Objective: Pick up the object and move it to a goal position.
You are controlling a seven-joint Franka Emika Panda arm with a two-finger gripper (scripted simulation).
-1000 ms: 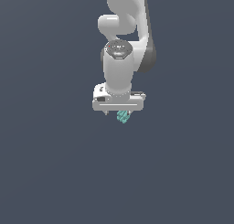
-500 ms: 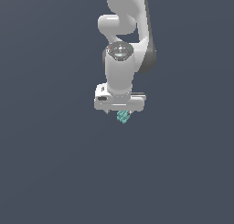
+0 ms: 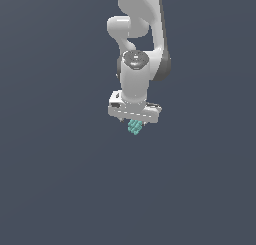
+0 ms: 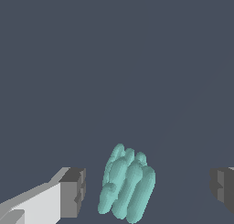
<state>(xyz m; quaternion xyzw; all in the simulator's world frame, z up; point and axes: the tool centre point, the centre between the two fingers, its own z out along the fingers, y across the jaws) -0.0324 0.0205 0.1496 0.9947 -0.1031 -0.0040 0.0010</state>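
The object (image 4: 127,184) is a small teal-green cluster of rounded finger-like lobes. In the wrist view it lies between my two grey fingertips (image 4: 73,191), with a gap on each side and nearer to one finger. My gripper (image 4: 147,191) is open and touches nothing. In the exterior view the white gripper (image 3: 134,120) points straight down, and the object (image 3: 135,127) shows just below the hand, partly hidden by it.
A plain dark blue-grey surface (image 3: 60,179) fills both views. No other object, container or edge shows. The white arm (image 3: 137,49) rises from the hand toward the top of the exterior view.
The hand has shifted slightly to the right and turned, so slightly more of the object shows below it. The object has not moved.
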